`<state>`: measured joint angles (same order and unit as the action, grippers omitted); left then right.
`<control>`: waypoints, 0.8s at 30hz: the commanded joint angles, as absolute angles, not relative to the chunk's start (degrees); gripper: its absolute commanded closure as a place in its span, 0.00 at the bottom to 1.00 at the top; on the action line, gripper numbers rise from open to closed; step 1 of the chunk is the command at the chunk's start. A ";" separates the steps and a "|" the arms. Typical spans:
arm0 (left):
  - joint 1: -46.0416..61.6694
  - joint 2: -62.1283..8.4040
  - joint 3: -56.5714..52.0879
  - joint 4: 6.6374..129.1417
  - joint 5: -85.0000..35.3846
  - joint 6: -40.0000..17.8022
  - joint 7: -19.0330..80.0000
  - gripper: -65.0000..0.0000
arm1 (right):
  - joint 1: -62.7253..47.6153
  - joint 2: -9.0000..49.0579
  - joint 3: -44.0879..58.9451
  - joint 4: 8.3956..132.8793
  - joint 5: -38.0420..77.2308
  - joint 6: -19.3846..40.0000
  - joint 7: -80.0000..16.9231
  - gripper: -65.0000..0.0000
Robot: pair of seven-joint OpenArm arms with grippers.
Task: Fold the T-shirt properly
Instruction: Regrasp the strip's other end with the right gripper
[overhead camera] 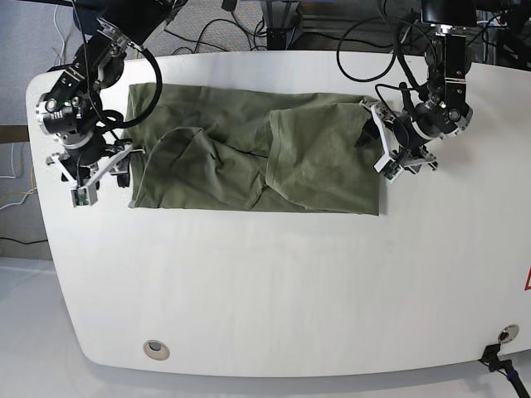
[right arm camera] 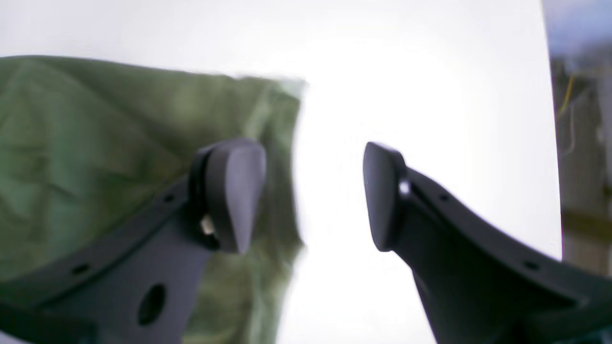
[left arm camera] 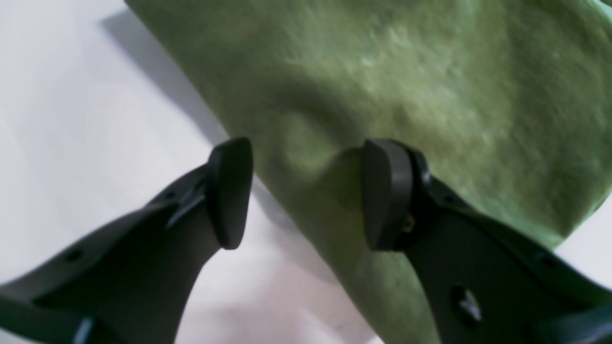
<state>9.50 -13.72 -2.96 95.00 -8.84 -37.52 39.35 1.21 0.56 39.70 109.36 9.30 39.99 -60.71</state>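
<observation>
The olive-green T-shirt [overhead camera: 249, 149] lies partly folded across the far half of the white table [overhead camera: 274, 290], with a flap turned over its right part. My left gripper [overhead camera: 375, 141] is at the shirt's right edge. In the left wrist view it [left arm camera: 308, 193] stands open astride the T-shirt's edge. My right gripper [overhead camera: 124, 166] is at the shirt's left edge. In the right wrist view it [right arm camera: 313, 196] is open, one finger above the T-shirt [right arm camera: 95, 157], the other above bare table. That view is blurred.
Cables and stands crowd the space behind the table's far edge. A round fitting [overhead camera: 154, 349] sits in the table near the front left corner, and a black plug [overhead camera: 498, 358] at the front right edge.
</observation>
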 commanded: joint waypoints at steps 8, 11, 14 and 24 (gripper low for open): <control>8.92 -14.20 -3.12 95.16 -9.54 -37.49 38.20 0.49 | 2.86 -0.13 52.88 100.26 17.98 40.00 -65.36 0.26; 8.92 -14.20 -3.12 95.08 -9.54 -37.49 38.20 0.49 | 2.59 -0.13 52.88 99.74 20.62 40.00 -66.24 0.18; 9.01 -14.20 -3.12 95.08 -9.45 -37.49 38.20 0.49 | 2.95 -0.31 53.14 98.42 21.14 40.00 -67.03 0.18; 9.27 -14.20 -3.12 95.16 -9.45 -37.49 38.20 0.49 | 2.51 -0.57 52.88 95.60 26.33 40.00 -67.65 0.18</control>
